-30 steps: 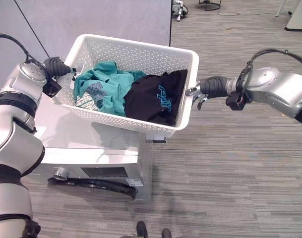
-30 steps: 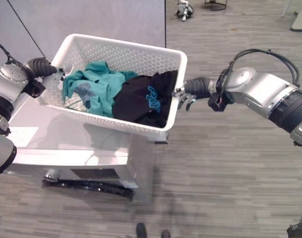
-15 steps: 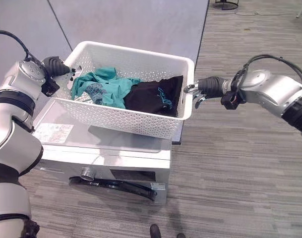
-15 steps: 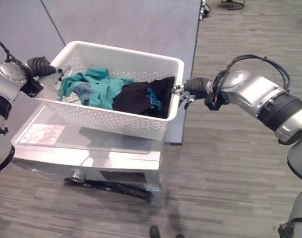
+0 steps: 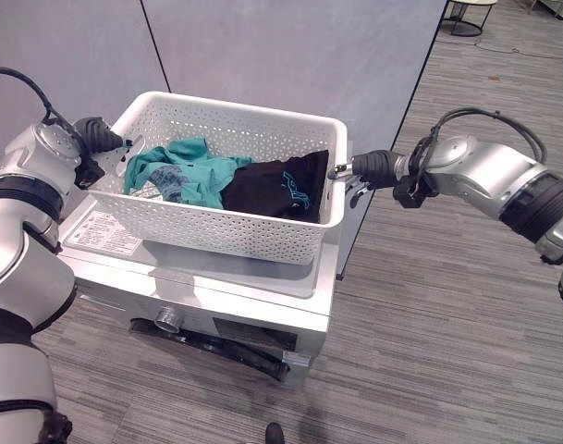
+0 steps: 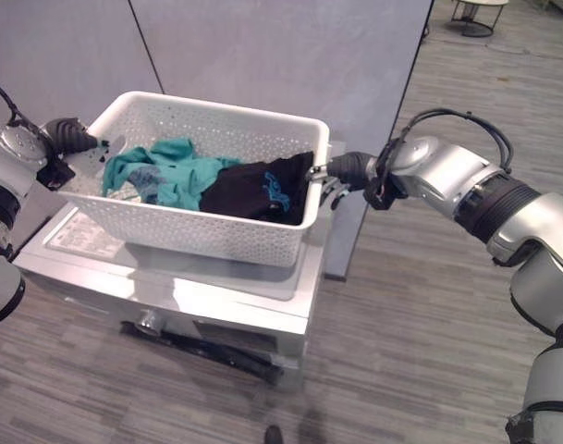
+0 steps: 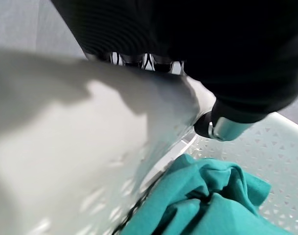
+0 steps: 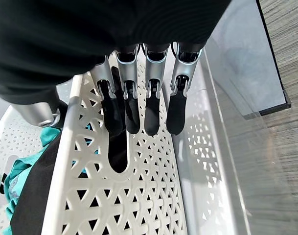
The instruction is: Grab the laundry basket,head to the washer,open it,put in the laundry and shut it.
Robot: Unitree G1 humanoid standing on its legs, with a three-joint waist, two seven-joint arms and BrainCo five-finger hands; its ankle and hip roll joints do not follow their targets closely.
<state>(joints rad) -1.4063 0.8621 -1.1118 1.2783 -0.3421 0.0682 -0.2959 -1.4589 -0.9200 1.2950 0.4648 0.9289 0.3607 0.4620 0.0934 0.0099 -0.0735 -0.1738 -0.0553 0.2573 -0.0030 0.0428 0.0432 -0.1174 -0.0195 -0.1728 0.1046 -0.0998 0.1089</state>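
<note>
Basket (image 5: 227, 228) of laundry (image 5: 227, 178) sits over the washer (image 5: 212, 292) top. My left robot hand (image 5: 104, 141) clamps its 9 o'clock rim; my right robot hand (image 8: 139, 100), at 3 o'clock, lays straight fingers on the outer wall, thumb inside.

I get even, bright overhead light; the basket (image 5: 221, 222) drops a soft shadow on the washer top (image 5: 184, 277). My left wrist view blurs badly up close, lower left

White laundry basket (image 5: 227, 222) atop the silver washer (image 5: 216, 291), washer on grey striped floor (image 5: 447, 351).
</note>
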